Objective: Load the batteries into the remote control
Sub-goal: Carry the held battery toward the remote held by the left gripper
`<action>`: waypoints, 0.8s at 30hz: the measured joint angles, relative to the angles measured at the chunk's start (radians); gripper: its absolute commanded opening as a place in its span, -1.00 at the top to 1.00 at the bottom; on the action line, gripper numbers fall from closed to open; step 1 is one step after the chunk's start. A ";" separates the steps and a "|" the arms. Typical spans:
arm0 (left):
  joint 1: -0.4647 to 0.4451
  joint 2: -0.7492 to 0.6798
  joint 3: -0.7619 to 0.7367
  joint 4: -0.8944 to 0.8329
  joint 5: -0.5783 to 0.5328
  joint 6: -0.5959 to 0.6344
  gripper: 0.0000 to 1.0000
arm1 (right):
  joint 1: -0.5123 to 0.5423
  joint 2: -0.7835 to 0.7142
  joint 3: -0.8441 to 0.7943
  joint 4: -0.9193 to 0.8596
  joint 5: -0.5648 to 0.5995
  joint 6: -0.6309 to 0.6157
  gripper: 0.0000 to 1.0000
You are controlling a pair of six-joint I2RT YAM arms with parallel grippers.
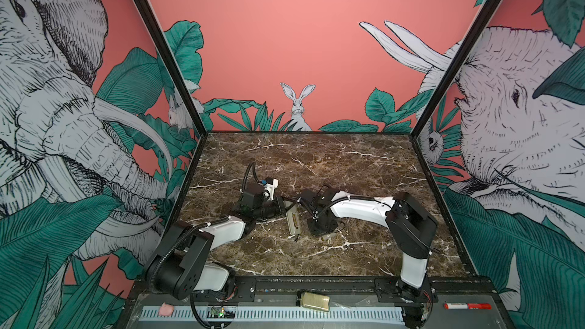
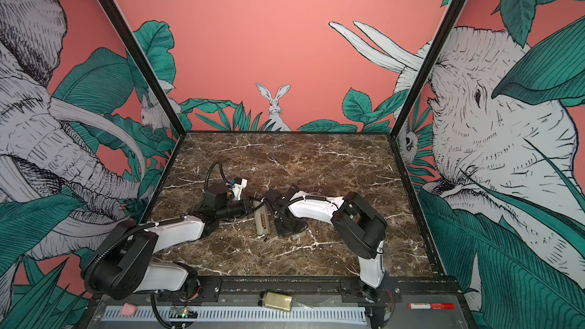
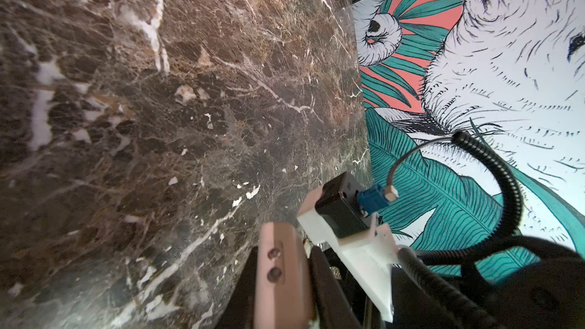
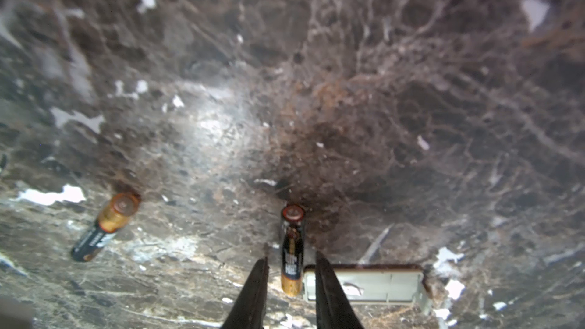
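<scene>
- We find the remote control (image 1: pixel 292 221) lying back-up on the surface (image 1: pixel 316 159), recess open. There is a brassy strip inside, but we cannot tell what it is.
- The right gripper (image 4: pixel 291 256) hangs just beside the remote control. Its fingers (image 4: pixel 253 292) stand apart, straddling one battery (image 4: pixel 292 242) with a gap on either side.
- The second battery (image 4: pixel 106 226) lies well apart from that one.
- The left gripper (image 1: pixel 286 206) sits at the remote control's far end, fingers apart around it. We cannot tell whether they pinch its edge.
- Risk, as we judge it: the round battery may roll or skid if the fingers close off-centre. The loose cover (image 4: pixel 364 283) just beside it could be caught or shoved.
- Only the right wrist view shows both batteries and the cover clearly. The top views and the left wrist view show the remote control, and we cannot make out the batteries there.
</scene>
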 measured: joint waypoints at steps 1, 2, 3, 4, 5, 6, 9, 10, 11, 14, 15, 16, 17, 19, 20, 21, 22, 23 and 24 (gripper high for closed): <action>-0.001 0.003 -0.001 0.005 0.000 -0.002 1.00 | 0.000 -0.003 -0.003 0.000 0.000 0.000 0.50; -0.003 0.007 -0.001 0.010 0.000 -0.003 1.00 | 0.000 -0.005 -0.005 -0.001 -0.001 0.000 0.50; -0.004 0.010 -0.001 0.013 0.000 -0.003 1.00 | 0.000 -0.005 -0.006 0.000 -0.002 0.001 0.51; -0.005 0.013 -0.002 0.015 0.000 -0.005 1.00 | 0.000 -0.005 -0.006 0.001 -0.003 0.001 0.52; -0.005 0.016 -0.002 0.017 0.000 -0.006 1.00 | 0.000 -0.005 -0.007 0.003 -0.004 0.001 0.52; -0.005 0.019 -0.002 0.018 0.000 -0.006 1.00 | 0.000 -0.005 -0.009 0.005 -0.004 0.001 0.53; -0.005 0.021 -0.002 0.018 0.000 -0.006 1.00 | 0.000 -0.005 -0.009 0.005 -0.004 0.000 0.59; -0.005 0.021 -0.002 0.018 0.000 -0.006 1.00 | 0.000 -0.005 -0.009 0.005 -0.005 -0.002 0.60; -0.005 0.021 -0.002 0.018 0.000 -0.006 1.00 | 0.000 -0.005 -0.009 0.005 -0.005 -0.003 0.62; -0.005 0.021 -0.002 0.018 -0.001 -0.006 1.00 | 0.000 -0.005 -0.008 0.005 -0.008 -0.006 0.68; -0.005 0.021 -0.002 0.018 0.000 -0.006 1.00 | 0.000 -0.005 -0.008 0.005 -0.009 -0.006 0.69; -0.005 0.021 -0.002 0.018 0.000 -0.006 1.00 | 0.000 -0.004 -0.008 0.005 -0.011 -0.009 0.71; -0.005 0.021 -0.002 0.019 0.000 -0.006 1.00 | 0.000 -0.003 -0.008 0.005 -0.012 -0.009 0.71; -0.006 0.025 -0.002 0.026 0.000 -0.006 1.00 | 0.000 -0.002 -0.008 0.005 -0.015 -0.010 0.71; -0.006 0.027 -0.002 0.029 0.000 -0.007 1.00 | 0.000 -0.002 -0.008 0.004 -0.017 -0.011 0.71; -0.006 0.030 -0.002 0.033 0.000 -0.007 1.00 | 0.000 -0.002 -0.008 0.003 -0.019 -0.011 0.71; -0.007 0.031 -0.002 0.034 0.000 -0.007 1.00 | 0.000 -0.001 -0.006 0.002 -0.019 -0.011 0.71; -0.008 0.031 -0.002 0.034 -0.001 -0.007 1.00 | 0.000 -0.001 -0.003 -0.001 -0.019 -0.011 0.70; -0.010 0.032 -0.002 0.036 -0.001 -0.007 1.00 | 0.000 -0.001 0.000 -0.002 -0.019 -0.013 0.68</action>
